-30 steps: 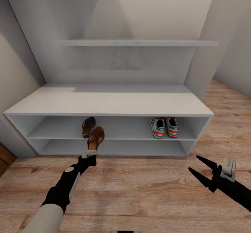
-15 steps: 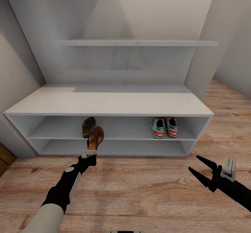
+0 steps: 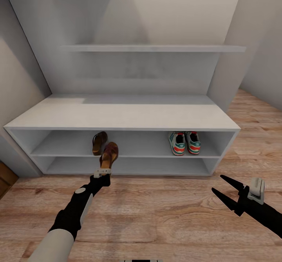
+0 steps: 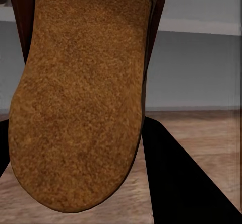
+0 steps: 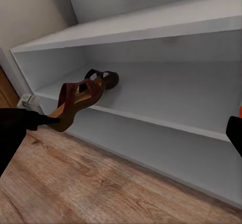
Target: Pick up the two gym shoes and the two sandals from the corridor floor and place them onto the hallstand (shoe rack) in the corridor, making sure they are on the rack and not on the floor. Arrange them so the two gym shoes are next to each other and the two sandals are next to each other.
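In the head view the hallstand (image 3: 121, 115) fills the middle. Both gym shoes (image 3: 178, 143) (image 3: 193, 142) stand side by side at the right of its upper shelf. One brown sandal (image 3: 99, 142) lies on the same shelf left of centre. My left gripper (image 3: 103, 171) is shut on the heel of the other sandal (image 3: 109, 154), whose toe reaches over the shelf's front edge beside the first. Its tan sole (image 4: 80, 98) shows in the left wrist view. The right wrist view shows the held sandal (image 5: 78, 100) tilted at the shelf edge. My right gripper (image 3: 217, 183) hangs open over the corridor floor (image 3: 156, 215).
A narrow wall shelf (image 3: 152, 48) runs above the hallstand. Grey walls close in on both sides, and a brown door edge (image 3: 6, 179) shows at the far left. The lower tier (image 3: 129, 167) of the rack holds nothing.
My left gripper has edged slightly right and toward the rack with the sandal. The right arm and the shoes on the shelf have not moved.
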